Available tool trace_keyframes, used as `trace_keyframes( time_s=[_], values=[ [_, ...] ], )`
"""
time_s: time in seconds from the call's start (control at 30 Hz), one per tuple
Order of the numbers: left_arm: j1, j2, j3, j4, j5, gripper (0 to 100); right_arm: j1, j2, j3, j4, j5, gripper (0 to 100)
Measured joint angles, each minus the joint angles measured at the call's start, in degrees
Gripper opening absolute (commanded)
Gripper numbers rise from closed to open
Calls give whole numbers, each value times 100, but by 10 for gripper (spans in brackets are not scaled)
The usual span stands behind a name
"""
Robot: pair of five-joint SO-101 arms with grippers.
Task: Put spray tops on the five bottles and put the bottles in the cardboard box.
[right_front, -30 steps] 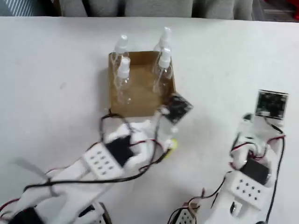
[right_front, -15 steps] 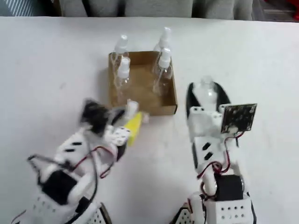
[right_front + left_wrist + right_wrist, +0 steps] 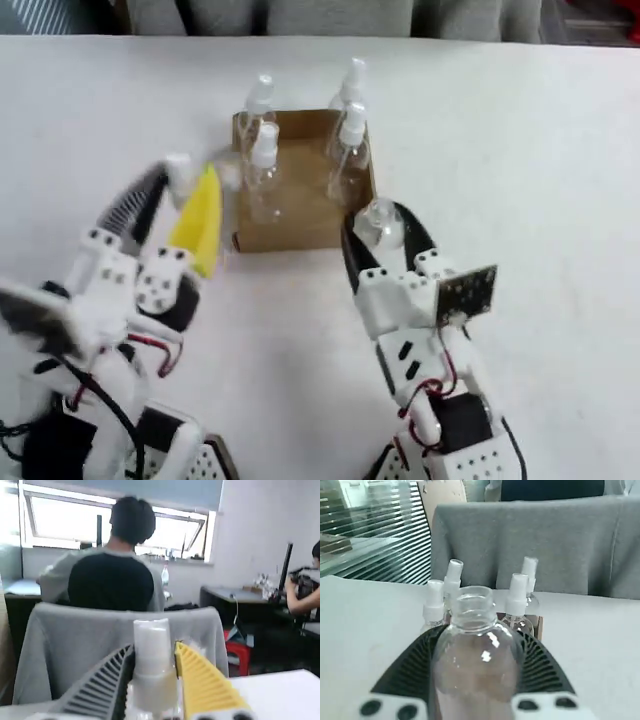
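Note:
My left gripper [image 3: 186, 172] hangs left of the cardboard box [image 3: 300, 218], shut on a white spray top [image 3: 178, 163]. In the left wrist view the spray top [image 3: 152, 666] stands upright between the black ribbed finger and the yellow finger [image 3: 204, 682]. My right gripper [image 3: 380, 222] is at the box's near right corner, shut on a clear bottle [image 3: 380, 226] with an open neck. That bottle [image 3: 474, 666] stands upright between the black jaws in the right wrist view. Several bottles with spray tops [image 3: 264, 160] [image 3: 350, 138] stand in the box [image 3: 536, 622].
The white table [image 3: 520, 140] spreads wide around the box on both sides. Grey chair backs [image 3: 530, 535] line the table's far edge. Both arm bases and their cables crowd the near edge.
My left gripper has swung from in front of the box out to its left with the spray top. My right gripper came in from the right with the bottle, up to the box's corner.

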Motion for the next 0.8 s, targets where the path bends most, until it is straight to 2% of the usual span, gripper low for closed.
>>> trace_keyframes(
  time_s=[0.2, 0.3, 0.5, 0.67, 0.8],
  values=[
    [0, 1108, -818, -1380, 0, 22, -422, -70, 422, -193, -62, 15],
    [44, 1793, -1301, -1697, 0, 22, -747, -70, 633, -193, -62, 15],
    [730, 3051, -2119, -1749, 9, 22, -923, -70, 800, -211, -62, 15],
    [1468, 3596, -2664, -1240, 0, 22, -923, -70, 809, -229, -62, 15],
    [1758, 3982, -2884, -1125, 0, 22, -923, -70, 809, -229, -62, 15]
  ],
)
